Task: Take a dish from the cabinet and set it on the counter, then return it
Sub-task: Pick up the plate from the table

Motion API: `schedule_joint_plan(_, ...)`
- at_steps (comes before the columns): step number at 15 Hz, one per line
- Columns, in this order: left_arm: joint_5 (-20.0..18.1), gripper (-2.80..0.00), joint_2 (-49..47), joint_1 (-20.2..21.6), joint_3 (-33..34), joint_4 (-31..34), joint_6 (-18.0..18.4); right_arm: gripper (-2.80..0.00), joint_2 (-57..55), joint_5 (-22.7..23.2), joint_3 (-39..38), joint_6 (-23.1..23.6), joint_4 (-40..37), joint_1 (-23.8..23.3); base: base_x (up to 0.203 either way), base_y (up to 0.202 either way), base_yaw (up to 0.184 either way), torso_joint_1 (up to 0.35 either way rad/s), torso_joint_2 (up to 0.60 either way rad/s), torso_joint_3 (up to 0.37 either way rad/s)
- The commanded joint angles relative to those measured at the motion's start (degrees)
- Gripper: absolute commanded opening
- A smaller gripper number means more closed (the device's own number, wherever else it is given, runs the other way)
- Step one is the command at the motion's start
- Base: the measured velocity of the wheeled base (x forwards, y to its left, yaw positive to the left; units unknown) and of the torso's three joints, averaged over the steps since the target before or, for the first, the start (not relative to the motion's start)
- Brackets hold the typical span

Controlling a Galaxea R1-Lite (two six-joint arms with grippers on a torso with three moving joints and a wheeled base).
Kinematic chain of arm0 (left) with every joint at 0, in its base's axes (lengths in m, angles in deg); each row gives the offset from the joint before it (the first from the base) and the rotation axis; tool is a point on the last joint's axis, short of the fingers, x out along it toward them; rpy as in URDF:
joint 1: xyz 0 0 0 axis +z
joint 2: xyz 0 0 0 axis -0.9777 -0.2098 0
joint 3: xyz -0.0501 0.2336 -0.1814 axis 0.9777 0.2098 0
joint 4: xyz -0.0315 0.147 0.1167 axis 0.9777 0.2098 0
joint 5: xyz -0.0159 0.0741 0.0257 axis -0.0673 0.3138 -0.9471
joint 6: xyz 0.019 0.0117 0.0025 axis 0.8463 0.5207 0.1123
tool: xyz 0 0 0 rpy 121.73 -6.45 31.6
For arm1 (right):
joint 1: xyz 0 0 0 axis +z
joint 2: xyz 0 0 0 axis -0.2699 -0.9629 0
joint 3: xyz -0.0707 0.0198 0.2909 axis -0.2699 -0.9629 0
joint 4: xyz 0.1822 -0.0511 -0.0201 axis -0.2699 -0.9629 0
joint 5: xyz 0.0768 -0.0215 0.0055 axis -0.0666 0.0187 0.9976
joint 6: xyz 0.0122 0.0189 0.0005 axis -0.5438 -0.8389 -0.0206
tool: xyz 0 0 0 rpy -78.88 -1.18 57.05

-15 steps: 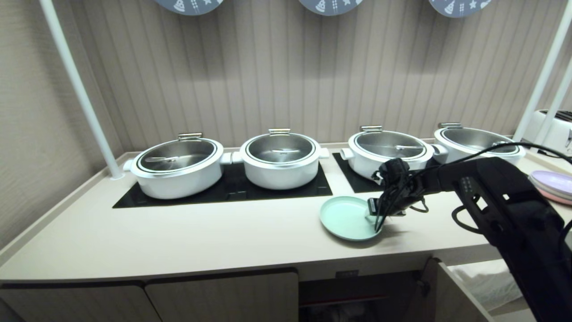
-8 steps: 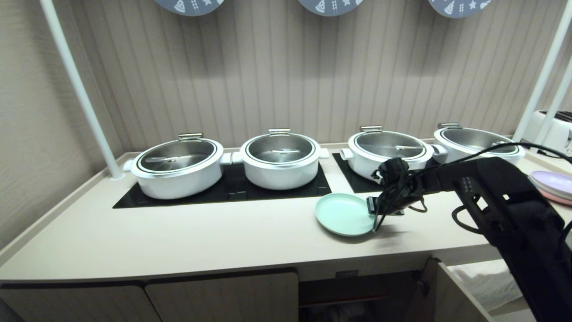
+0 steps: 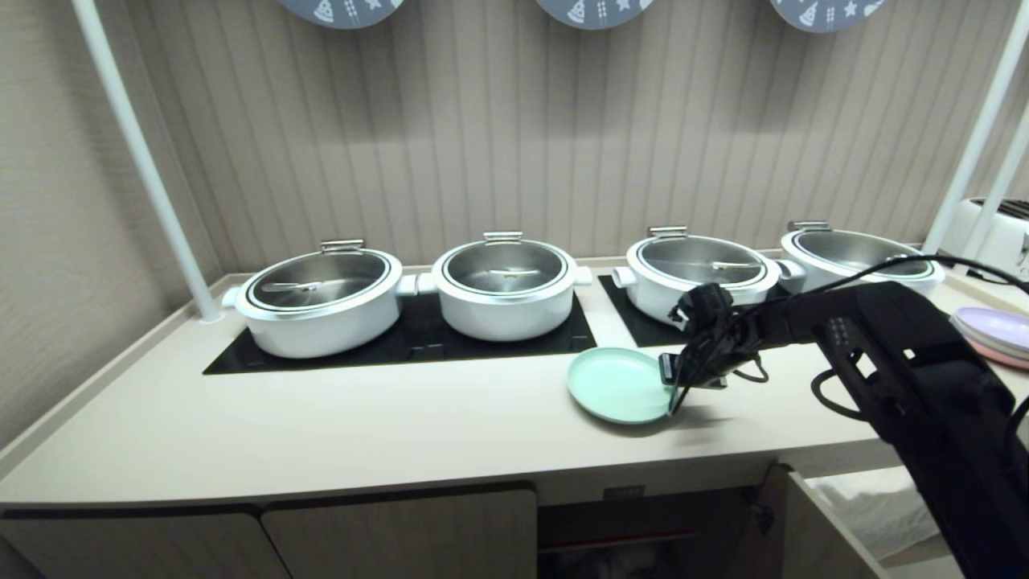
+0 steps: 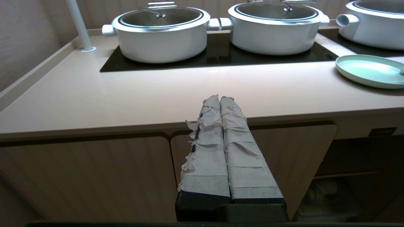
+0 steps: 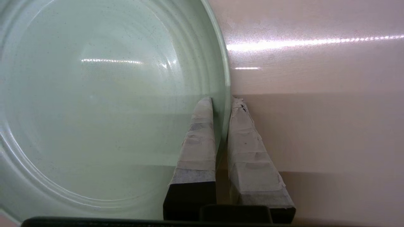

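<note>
The glossy, round mint-green dish (image 3: 617, 384) lies flat on the smooth cream counter (image 3: 321, 434), its raised rim pinched at three o'clock by the right gripper (image 3: 674, 396), one tape-wrapped finger (image 5: 202, 132) inside, one outside. White pots (image 3: 505, 285) on black glass stand at twelve o'clock. The left gripper (image 4: 220, 99) is clenched empty before the ribbed cabinet (image 4: 94, 176).

Buffet kitchen, white pots (image 3: 321, 301), inset hobs (image 3: 402, 342)
</note>
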Motion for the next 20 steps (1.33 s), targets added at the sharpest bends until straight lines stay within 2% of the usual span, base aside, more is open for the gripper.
schedule_joint_plan(1, 0.0, -2.8, 0.02, 0.01, 0.0, -0.01, 0.02, -2.8, 0.88, 0.08, -0.3, -0.46, 0.01, 0.3, 0.0, 0.0, 0.0, 0.0, 0.0, 0.0)
schedule_joint_plan(3, 0.0, -2.8, 0.02, 0.0, 0.0, -0.01, 0.02, -2.8, 2.08, -0.06, -0.62, -1.01, -0.15, 0.58, 0.0, 0.0, 0.0, 0.0, 0.0, 0.0)
schedule_joint_plan(6, 0.0, -2.8, 0.02, -0.02, 0.0, -0.01, 0.02, -2.8, 4.45, -0.36, -1.94, -4.59, -0.16, 1.0, 0.0, 0.0, 0.0, 0.0, 0.0, 0.0)
schedule_joint_plan(11, 0.0, -2.8, 0.02, 0.04, 0.0, -0.01, 0.02, -2.8, 10.17, -3.08, -8.85, -6.52, 0.17, 1.01, 0.0, 0.0, 0.0, 0.0, 0.0, 0.0)
schedule_joint_plan(20, 0.0, -2.8, 0.02, 0.05, 0.0, -0.01, 0.02, -2.8, 18.53, -4.93, -17.59, -18.63, 0.31, 1.62, 0.0, 0.0, 0.0, 0.0, 0.0, 0.0)
